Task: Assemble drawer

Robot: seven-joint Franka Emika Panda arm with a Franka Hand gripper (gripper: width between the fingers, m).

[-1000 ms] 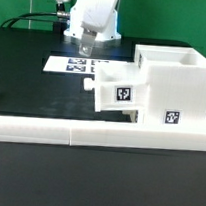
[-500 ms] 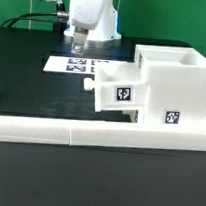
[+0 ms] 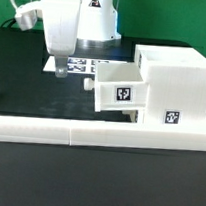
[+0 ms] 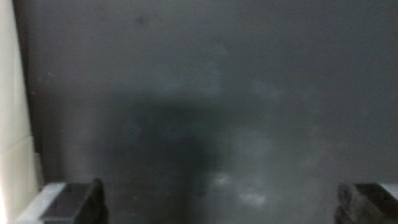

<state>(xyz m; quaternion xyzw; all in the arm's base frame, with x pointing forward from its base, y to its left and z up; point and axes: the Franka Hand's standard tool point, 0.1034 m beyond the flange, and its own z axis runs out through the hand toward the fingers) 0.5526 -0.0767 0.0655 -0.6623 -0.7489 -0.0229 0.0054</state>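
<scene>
The white drawer casing (image 3: 177, 89) stands at the exterior view's right, with a square tag on its front. One white tray (image 3: 119, 89) with a tag on its face sticks partly out of the casing toward the exterior view's left. I cannot make out a second tray. My gripper (image 3: 59, 70) hangs low over the black table, to the left of the tray and apart from it. In the wrist view my gripper (image 4: 222, 205) is open and empty, with the fingers (image 4: 71, 203) wide apart over bare dark table.
The marker board (image 3: 92, 65) lies flat behind the gripper, and a border bar shows as a white strip in the wrist view (image 4: 9, 90). Long low white border bars (image 3: 88, 136) run along the table's front. The robot base (image 3: 95, 20) stands at the back.
The gripper has moved from over the marker board toward the exterior view's left and nearer the camera, and lower. The casing and tray have not moved.
</scene>
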